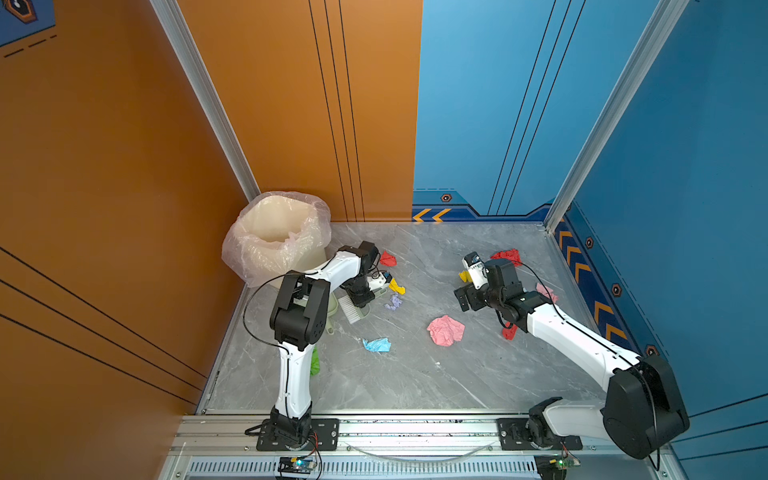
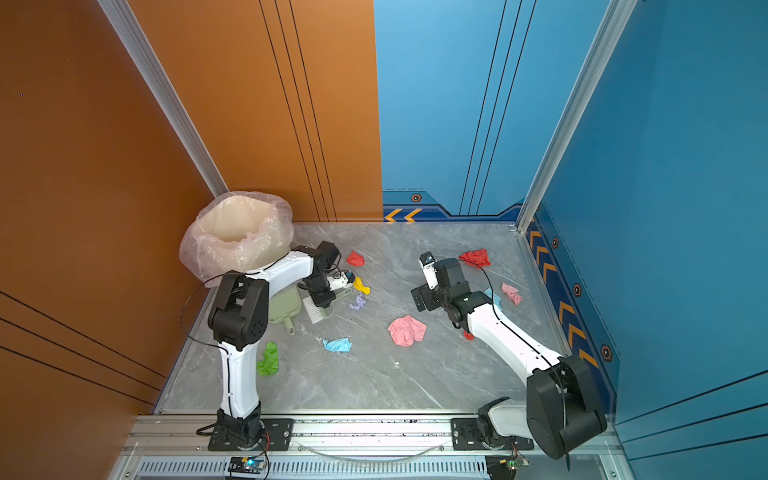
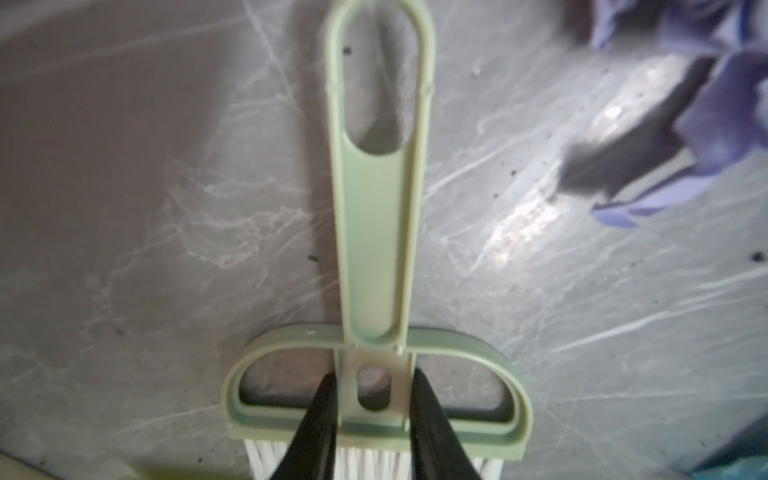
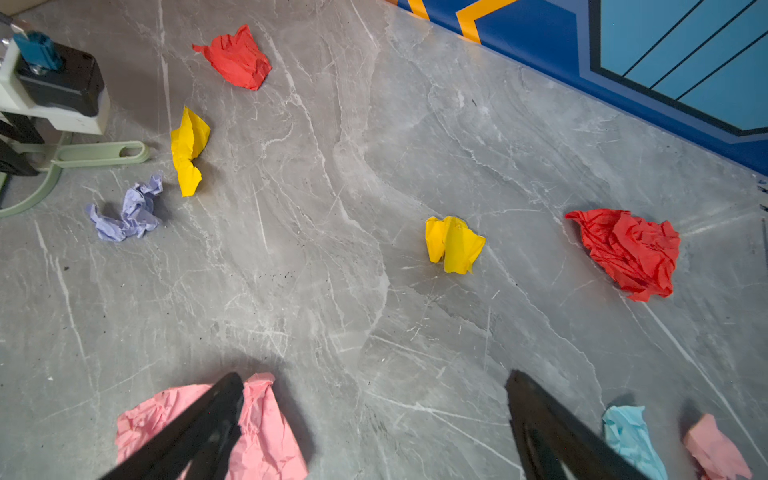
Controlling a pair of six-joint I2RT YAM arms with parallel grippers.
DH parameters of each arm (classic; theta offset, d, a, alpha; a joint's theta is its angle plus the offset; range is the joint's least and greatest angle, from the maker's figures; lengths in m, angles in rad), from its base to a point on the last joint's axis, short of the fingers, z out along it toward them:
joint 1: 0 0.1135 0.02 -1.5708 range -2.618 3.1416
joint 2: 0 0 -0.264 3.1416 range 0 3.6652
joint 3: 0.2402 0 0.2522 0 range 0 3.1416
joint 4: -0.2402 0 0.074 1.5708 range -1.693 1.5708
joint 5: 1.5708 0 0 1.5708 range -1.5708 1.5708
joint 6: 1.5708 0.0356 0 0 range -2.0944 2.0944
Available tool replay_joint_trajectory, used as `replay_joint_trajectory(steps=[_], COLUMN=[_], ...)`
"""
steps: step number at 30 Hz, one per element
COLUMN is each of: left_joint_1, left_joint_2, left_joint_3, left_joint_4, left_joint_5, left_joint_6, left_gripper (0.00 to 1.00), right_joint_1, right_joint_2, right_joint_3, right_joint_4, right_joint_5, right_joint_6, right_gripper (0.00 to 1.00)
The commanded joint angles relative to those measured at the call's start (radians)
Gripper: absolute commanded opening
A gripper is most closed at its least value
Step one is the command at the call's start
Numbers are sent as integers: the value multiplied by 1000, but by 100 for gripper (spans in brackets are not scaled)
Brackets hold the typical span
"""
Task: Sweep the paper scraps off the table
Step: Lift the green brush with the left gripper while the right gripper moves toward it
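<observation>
The paper scraps (image 4: 454, 244) lie scattered across the grey marbled table (image 1: 415, 382), none of them gathered. A large pink wad (image 1: 445, 330) sits near the middle, with a light blue wad (image 1: 377, 345) to its left, a little nearer the arm bases. A lilac wad (image 1: 393, 302) and a yellow wad (image 1: 397, 286) lie close together toward the left, with a red wad (image 1: 387, 259) behind them. Another red wad (image 1: 507, 256) is at the far right, and a green wad (image 2: 268, 359) lies beside my left arm's lower link.

My left gripper (image 3: 374, 374) is down at the table next to the lilac wad. Its fingers (image 3: 320, 415) press against both sides of the pale green brush (image 3: 378, 249), at the narrow neck just above the white bristles. The brush lies flat, its handle pointing toward the yellow wad. The pale green dustpan (image 2: 284, 305) rests just beside the brush, on the side nearer the plastic-lined bin (image 1: 278, 232) in the far left corner.

My right gripper (image 4: 374, 376) hangs over the table just behind the large pink wad. Its fingers (image 4: 540, 424) are spread wide with nothing between them.
</observation>
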Motion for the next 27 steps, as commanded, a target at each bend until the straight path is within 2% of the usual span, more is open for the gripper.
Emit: replay_joint_trajectory(steps=[1,9,16,21,27], left_joint_1=[-6,-4,-1,9,19], left_joint_2=[7,-56,-104,-150,-226], left_joint_3=[6,13,9,8,3], left_joint_4=[-11,-11,-11,-13,-14], left_joint_5=[55,161,200,248,400], left_joint_6=[-6,-10,-14,-15,-16], left_gripper=[13,10,9,8,8], right_joint_1=[6,6,6,8,8], right_joint_2=[-26,-4,38,64,86], right_joint_3=[44,105,143,195,276], right_joint_4=[-62,-122,-142,-175,-254], right_joint_5=[-36,-133,-308,-385,-537], right_joint_6=[-49,-105,-114,-127,-163], right_gripper=[100,100,100,100,100])
